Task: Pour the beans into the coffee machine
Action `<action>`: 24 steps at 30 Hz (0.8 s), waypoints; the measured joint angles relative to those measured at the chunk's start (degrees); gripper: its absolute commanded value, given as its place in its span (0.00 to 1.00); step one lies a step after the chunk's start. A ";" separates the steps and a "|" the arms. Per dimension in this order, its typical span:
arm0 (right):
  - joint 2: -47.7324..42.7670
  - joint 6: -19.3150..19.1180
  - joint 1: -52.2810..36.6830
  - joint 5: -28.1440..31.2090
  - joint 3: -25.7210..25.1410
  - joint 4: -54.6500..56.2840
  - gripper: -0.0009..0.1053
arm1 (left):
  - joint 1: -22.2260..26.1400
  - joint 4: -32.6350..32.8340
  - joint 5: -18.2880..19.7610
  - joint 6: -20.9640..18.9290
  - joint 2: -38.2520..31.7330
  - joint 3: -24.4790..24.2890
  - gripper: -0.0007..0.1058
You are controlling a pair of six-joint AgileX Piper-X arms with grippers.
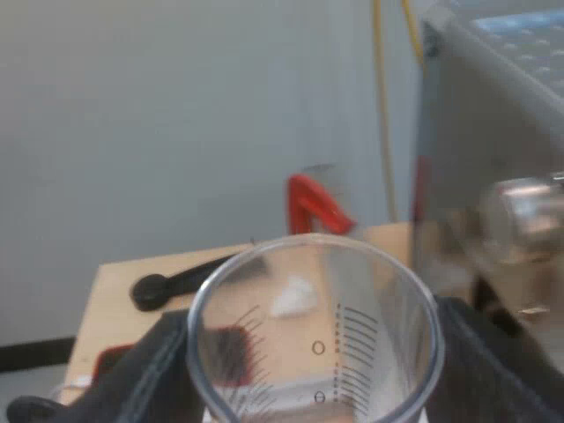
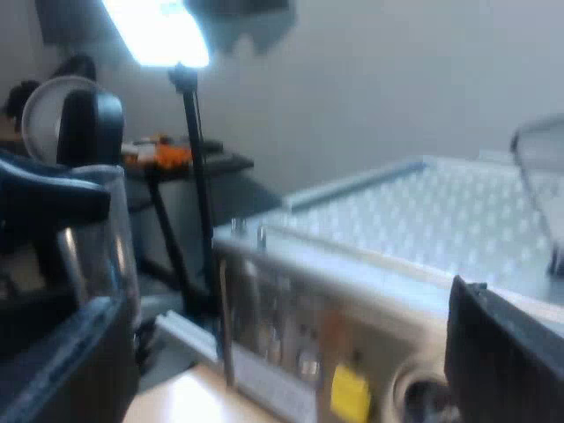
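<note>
Left gripper [image 1: 313,361] clamps the measuring glass [image 1: 291,291] upright btw its two black fingers, rim up, graduation marks showing on the wall. No beans can be made out through the part of the glass that shows. Espresso machine [image 1: 476,132] stands just beside the glass, its perforated top higher than the rim. Right gripper [image 2: 282,352] hangs spread wide w/ nothing btw its fingers, near the machine's front upper edge. Seen from the right wrist, the glass-holding arm is at one end of the machine's front; at the other end of the top rises a clear wall [image 2: 539,189], prob. the bean hopper, tho too little shows to be sure. The pour turns on that gap: the glass's long axis is vertical and the hopper lies up & across the top from it, so the glass likely needs lifting, carrying over, then tipping rim-first at the hopper mouth. L arm has the glass; R arm is nearer the top but empty. Dark handle-like piece [image 1: 176,286] lies on the wooden table [image 1: 110,308] beyond the glass, w/ a red part [image 1: 308,207] near; can't tell what either is.
</note>
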 measured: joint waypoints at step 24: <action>-5.66 -11.79 -0.10 19.80 -3.43 0.05 0.71 | -17.35 10.64 -2.92 0.49 16.02 -32.47 0.13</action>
